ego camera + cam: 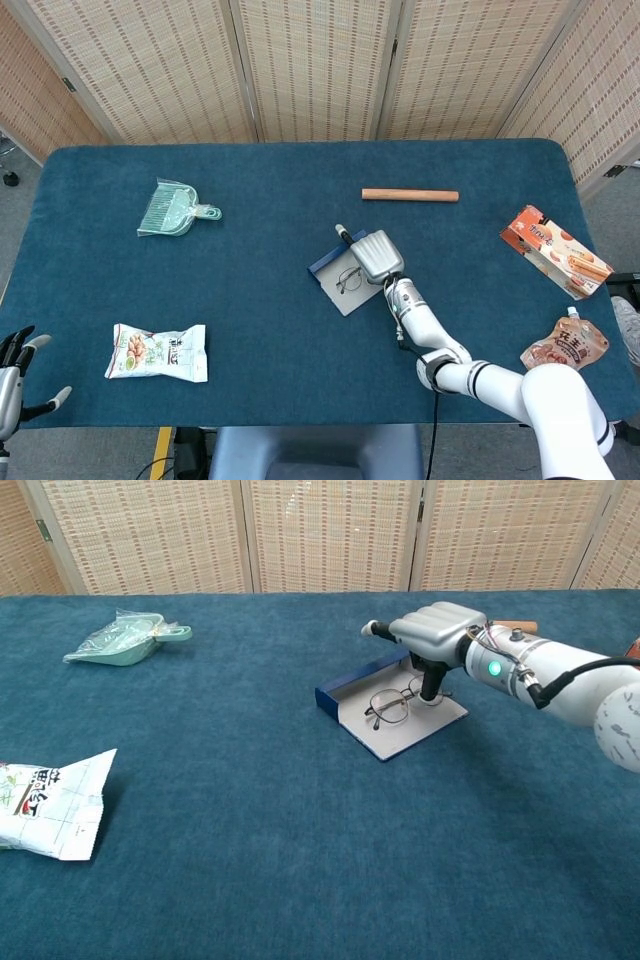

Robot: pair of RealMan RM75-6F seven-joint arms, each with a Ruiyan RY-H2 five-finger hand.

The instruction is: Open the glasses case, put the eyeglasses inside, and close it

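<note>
Left hand (pixel 12 375): at the near edge of the surface, about 8 o'clock in the head view; fingers spread, holding nothing.
Snack bag (pixel 158 352): lying flat near the front, at 8 o'clock, well apart from the case.
Eyeglasses (pixel 391 704): resting lenses-up on the pale inner panel of the open glasses case (pixel 385 732), near the middle of the surface; thin wire frame.
Handling, as I judge it: light, springy and easily bent; the lenses would smear or scratch. Best taken at the bridge or a temple hinge, not by a lens. The case looks stiff and flat, with a low blue rim; its lid should fold over with a light push on its outer edge.
Right hand (pixel 437 637): poised over the far-right side of the case, at 2 o'clock from the eyeglasses; fingers (pixel 431 683) curled downward, tips just beside the right lens, touching it or not I cannot tell. Nothing is lifted.
Step in hand: eyeglasses appear to be in; closing is left.
Dustpan (pixel 174 210): far left, 10 o'clock.
Wooden rod (pixel 410 195): beyond the case, 1 o'clock.
</note>
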